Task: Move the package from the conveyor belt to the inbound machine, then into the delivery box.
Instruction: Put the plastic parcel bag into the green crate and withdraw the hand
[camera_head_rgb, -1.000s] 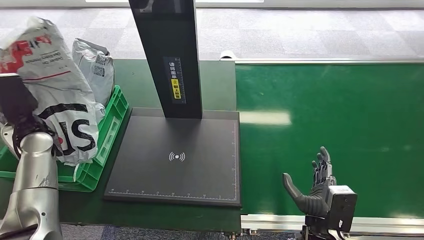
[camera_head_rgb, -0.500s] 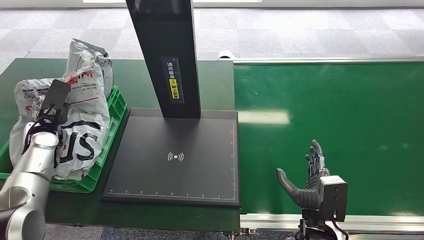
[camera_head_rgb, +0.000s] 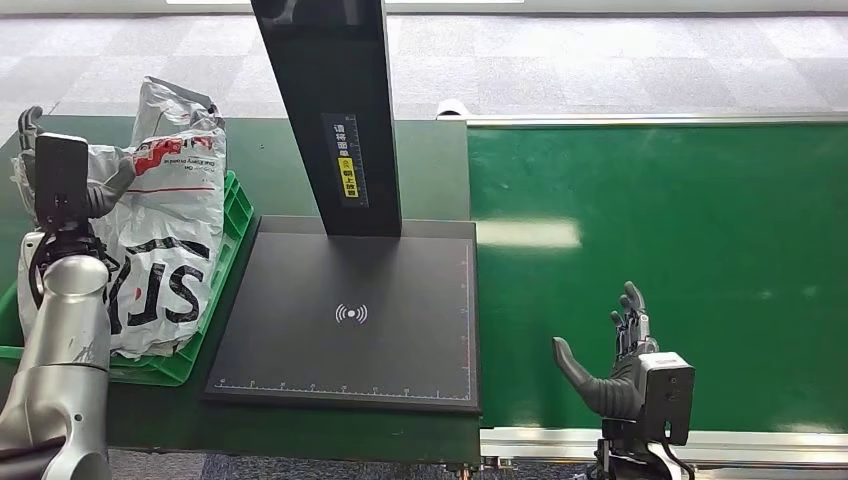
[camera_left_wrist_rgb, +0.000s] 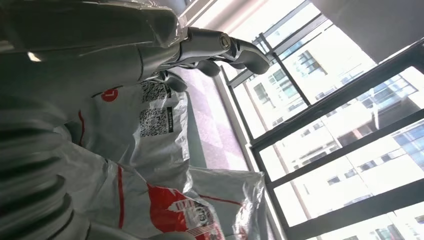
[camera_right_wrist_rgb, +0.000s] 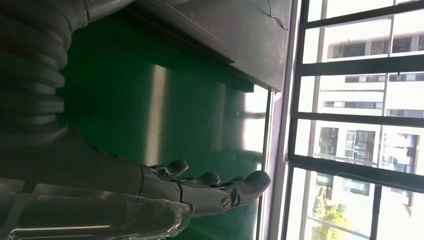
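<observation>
The white package (camera_head_rgb: 165, 260) with red and black print lies in the green crate (camera_head_rgb: 228, 235) at the left, leaning on a grey package (camera_head_rgb: 178, 108) behind it. My left hand (camera_head_rgb: 62, 170) is above the crate's left part, still at the package, fingers spread and holding nothing. The left wrist view shows its fingers (camera_left_wrist_rgb: 225, 47) stretched out over the packages (camera_left_wrist_rgb: 150, 125). My right hand (camera_head_rgb: 620, 355) stands open over the green conveyor belt (camera_head_rgb: 680, 230) near its front edge, with its empty fingers (camera_right_wrist_rgb: 215, 190) above the belt (camera_right_wrist_rgb: 165, 115) in the right wrist view.
The inbound machine's black platform (camera_head_rgb: 350, 350) lies between crate and belt, its dark pillar (camera_head_rgb: 330, 100) rising at the back. A metal rail (camera_head_rgb: 760, 440) edges the belt's front. Grey carpet floor (camera_head_rgb: 620, 60) lies beyond the table.
My left hand lowered the package into the crate and let go; it is now open, still at the package. The right hand has barely moved.
</observation>
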